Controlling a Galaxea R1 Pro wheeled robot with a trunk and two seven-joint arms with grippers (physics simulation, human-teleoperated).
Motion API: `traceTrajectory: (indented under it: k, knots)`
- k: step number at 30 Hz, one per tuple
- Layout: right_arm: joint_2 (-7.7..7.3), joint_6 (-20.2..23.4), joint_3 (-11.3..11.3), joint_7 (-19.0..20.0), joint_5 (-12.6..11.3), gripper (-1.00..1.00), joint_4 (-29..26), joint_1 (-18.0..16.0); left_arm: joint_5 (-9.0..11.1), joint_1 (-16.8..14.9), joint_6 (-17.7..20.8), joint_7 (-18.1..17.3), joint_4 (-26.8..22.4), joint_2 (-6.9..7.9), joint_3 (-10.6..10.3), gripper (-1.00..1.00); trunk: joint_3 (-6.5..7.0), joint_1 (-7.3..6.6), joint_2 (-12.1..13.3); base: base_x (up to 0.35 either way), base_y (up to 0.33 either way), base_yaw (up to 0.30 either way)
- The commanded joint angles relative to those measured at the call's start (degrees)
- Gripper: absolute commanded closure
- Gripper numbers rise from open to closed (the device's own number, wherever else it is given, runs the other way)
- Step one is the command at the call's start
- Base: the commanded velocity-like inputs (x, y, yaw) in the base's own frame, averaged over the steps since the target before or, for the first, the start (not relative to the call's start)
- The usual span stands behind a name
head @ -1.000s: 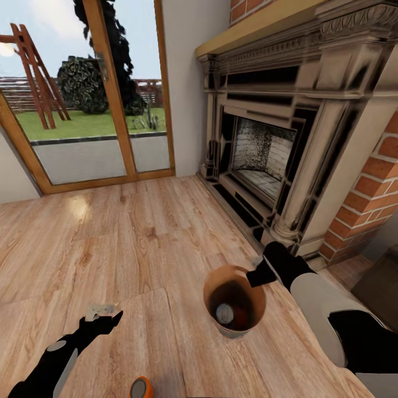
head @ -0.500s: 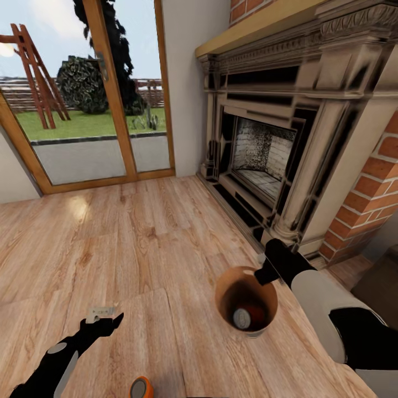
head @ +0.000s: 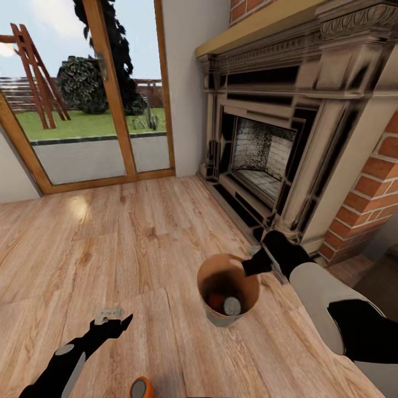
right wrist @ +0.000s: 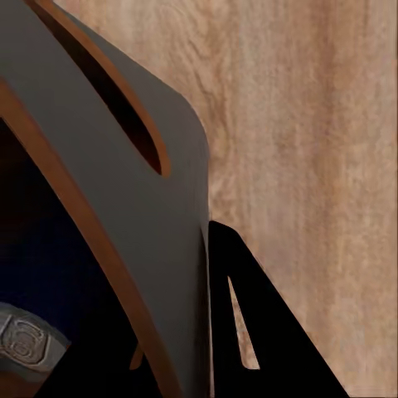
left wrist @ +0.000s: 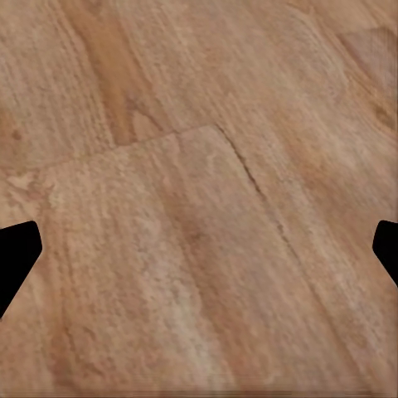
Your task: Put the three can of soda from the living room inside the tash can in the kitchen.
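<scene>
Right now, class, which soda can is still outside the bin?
The orange can standing on the wood floor at the head view's bottom edge; the others lie inside the bin gripped by the right tool.

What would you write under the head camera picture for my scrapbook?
Right gripper grips the rim of the trash can holding soda cans by the fireplace.

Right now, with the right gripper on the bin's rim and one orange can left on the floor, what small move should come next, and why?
Probably bring the open left gripper back toward the orange can at the head view's bottom edge. The right gripper grips the bin by its rim, and cans already lie inside, so this one looks like the last to collect.
</scene>
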Motion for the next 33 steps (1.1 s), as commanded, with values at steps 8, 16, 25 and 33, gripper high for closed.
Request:
traceTrajectory:
  k: [8, 16, 25, 33]
  knots:
    - [-0.07, 0.24, -0.09, 0.22, -0.69, 1.0, 0.05, -0.02, -0.01, 0.0, -0.32, -0.02, 0.5, -0.02, 0.0, -1.0, 0.0, -0.01, 0.0, 0.0, 0.0, 0.0]
    - [-0.06, 0.24, -0.14, 0.23, -0.67, 1.0, 0.05, -0.02, -0.01, 0.0, -0.34, -0.02, 0.52, -0.02, 0.0, -1.0, 0.0, -0.01, 0.0, 0.0, 0.0, 0.0]
    - [-0.08, 0.24, -0.14, 0.21, -0.66, 1.0, 0.05, -0.02, -0.01, 0.0, -0.34, -0.02, 0.52, -0.02, 0.0, -1.0, 0.0, -0.01, 0.0, -0.002, 0.0, 0.0]
    - [-0.09, 0.24, -0.14, 0.2, -0.62, 1.0, 0.05, 0.0, -0.1, 0.0, -0.27, -0.02, 0.52, -0.02, -0.06, -1.0, 0.0, -0.01, 0.0, -0.191, 0.0, 0.0]
